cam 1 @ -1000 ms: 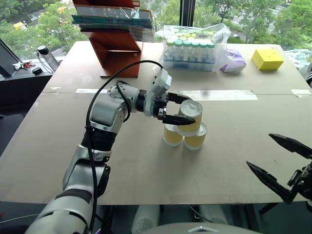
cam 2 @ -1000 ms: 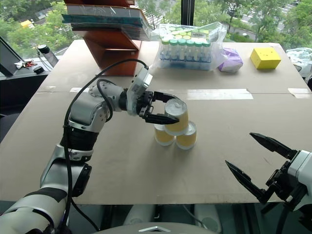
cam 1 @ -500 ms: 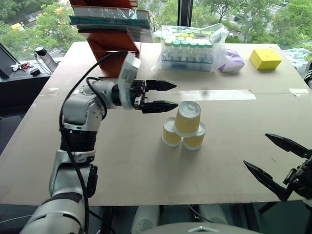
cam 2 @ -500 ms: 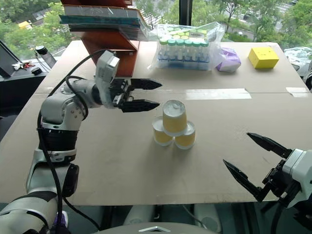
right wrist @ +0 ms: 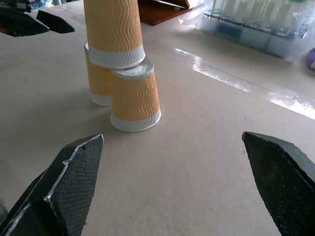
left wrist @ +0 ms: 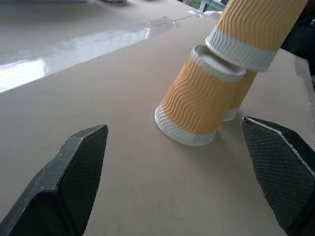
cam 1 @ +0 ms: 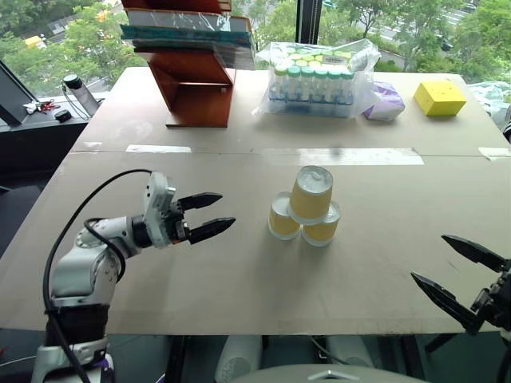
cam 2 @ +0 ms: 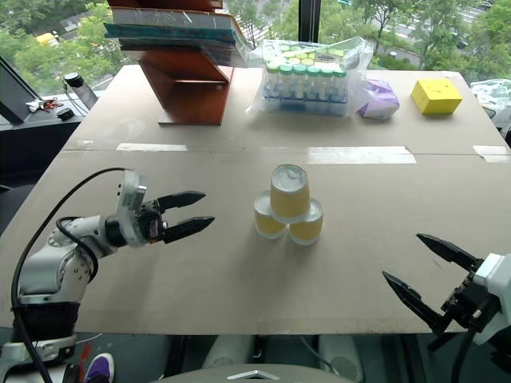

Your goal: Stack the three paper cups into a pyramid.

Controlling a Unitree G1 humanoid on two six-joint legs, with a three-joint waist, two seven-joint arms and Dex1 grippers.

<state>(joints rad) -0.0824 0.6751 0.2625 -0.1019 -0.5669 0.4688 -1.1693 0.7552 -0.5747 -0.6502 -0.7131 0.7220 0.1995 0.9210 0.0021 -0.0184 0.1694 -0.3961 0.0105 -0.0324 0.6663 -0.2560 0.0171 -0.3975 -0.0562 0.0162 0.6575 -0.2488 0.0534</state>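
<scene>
Three cups (cam 1: pixel 306 209) form a finished pyramid mid-frame on the worktop (cam 1: pixel 239 271), two inverted bases carrying the third, left gripper (cam 1: pixel 209 215) and right gripper (cam 1: pixel 459 271) empty, jaws wide apart.

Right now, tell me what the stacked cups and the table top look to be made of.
The three paper cups: apparently paper, matte, with ribbed yellow-orange sleeves, white rims and white bases; the wavy ridges show up close.

The table top: looks like matte beige board, possibly cardboard or fibreboard; a glossy clear tape strip covers a seam between panels. The exact material stays open.
</scene>
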